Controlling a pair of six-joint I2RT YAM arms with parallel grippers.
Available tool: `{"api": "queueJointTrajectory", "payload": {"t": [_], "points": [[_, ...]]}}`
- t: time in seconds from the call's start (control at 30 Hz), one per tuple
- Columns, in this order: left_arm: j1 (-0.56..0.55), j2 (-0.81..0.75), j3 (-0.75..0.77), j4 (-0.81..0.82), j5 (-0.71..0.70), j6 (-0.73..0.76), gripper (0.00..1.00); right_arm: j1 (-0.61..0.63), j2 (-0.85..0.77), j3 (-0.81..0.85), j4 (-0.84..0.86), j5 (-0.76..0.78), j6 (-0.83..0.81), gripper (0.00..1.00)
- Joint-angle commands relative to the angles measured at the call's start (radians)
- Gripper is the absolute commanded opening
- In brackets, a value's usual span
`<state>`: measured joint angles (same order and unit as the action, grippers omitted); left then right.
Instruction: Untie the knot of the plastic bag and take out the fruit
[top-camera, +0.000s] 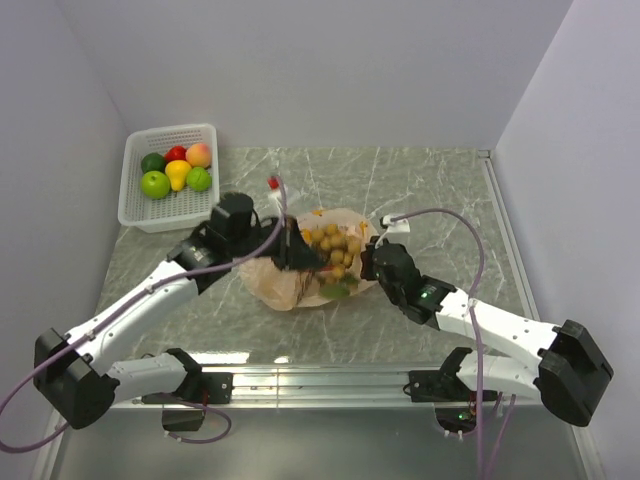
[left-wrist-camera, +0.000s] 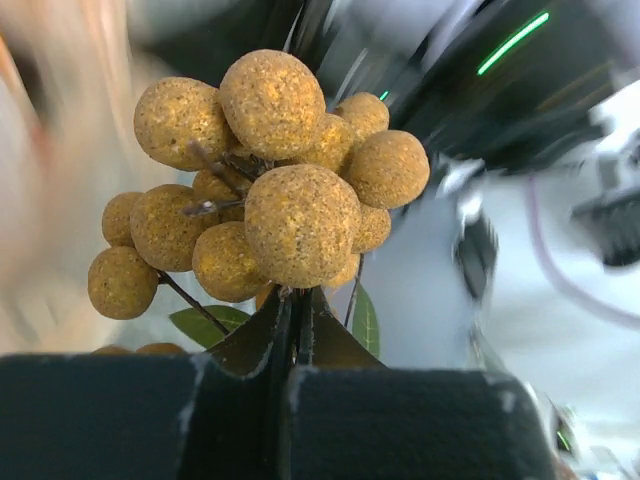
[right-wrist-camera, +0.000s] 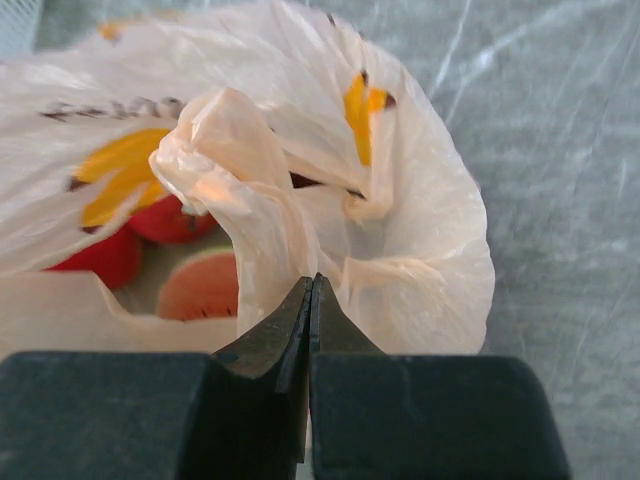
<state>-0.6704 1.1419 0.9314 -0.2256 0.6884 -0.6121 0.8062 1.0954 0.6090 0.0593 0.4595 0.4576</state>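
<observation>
peach-tinted thin plastic bag (top-camera: 272, 285), crinkled, with orange printed marks; lay near the middle of the grey-green marbled table (top-camera: 430, 190), mouth open upward.

longan cluster (top-camera: 337, 250): small tan balls on dark twigs, two green leaves (left-wrist-camera: 205, 322). seen over the bag's mouth in the top view; whether it hung clear of the plastic could not be told. in the left wrist view it stood at 12 o'clock of the fingertips.

left gripper (top-camera: 300, 252): at the bag's 9 o'clock side, jaws closed tight on the cluster's stem.

right gripper (top-camera: 372, 262): at the bag's 3 o'clock edge, jaws pressed together on a fold of the bag's rim.

contents seen in the right wrist view, at 9 to 10 o'clock of the fingertips: watermelon wedge (right-wrist-camera: 200, 285), touching a red fruit (right-wrist-camera: 100, 255). bunched tuft (right-wrist-camera: 215, 130) of the bag's own plastic stood at 11 o'clock.

white basket (top-camera: 135, 215): at 10 o'clock of the bag, well apart, against the back wall; held green apples (top-camera: 155, 184), a yellow pear (top-camera: 178, 172) and a peach-coloured fruit (top-camera: 199, 154).
</observation>
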Motion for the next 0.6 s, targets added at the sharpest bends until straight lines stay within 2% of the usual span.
{"api": "queueJointTrajectory", "payload": {"t": [0.0, 0.1, 0.17, 0.2, 0.23, 0.33, 0.47, 0.57], "points": [[0.075, -0.022, 0.179, 0.164, -0.093, 0.012, 0.01, 0.014, -0.018, -0.063, -0.004, -0.012, 0.067, 0.00], [0.156, 0.053, 0.289, 0.106, -0.289, 0.031, 0.01, 0.030, -0.060, -0.098, -0.029, 0.004, 0.096, 0.00], [0.231, 0.088, 0.357, 0.066, -0.497, 0.037, 0.00, 0.044, -0.084, -0.109, -0.052, 0.011, 0.108, 0.00], [0.261, 0.107, 0.374, 0.049, -0.565, 0.029, 0.01, 0.045, -0.097, -0.121, -0.052, 0.016, 0.111, 0.00], [0.288, 0.143, 0.398, 0.019, -0.707, 0.029, 0.01, 0.050, -0.121, -0.126, -0.076, 0.015, 0.113, 0.00], [0.405, 0.220, 0.411, -0.009, -0.901, 0.040, 0.00, 0.051, -0.166, -0.137, -0.105, 0.005, 0.118, 0.00], [0.605, 0.301, 0.385, 0.005, -0.972, -0.003, 0.01, 0.051, -0.192, -0.132, -0.125, -0.005, 0.099, 0.00], [0.708, 0.361, 0.365, 0.032, -1.009, -0.023, 0.01, 0.051, -0.183, -0.112, -0.130, -0.013, 0.079, 0.00]]}}
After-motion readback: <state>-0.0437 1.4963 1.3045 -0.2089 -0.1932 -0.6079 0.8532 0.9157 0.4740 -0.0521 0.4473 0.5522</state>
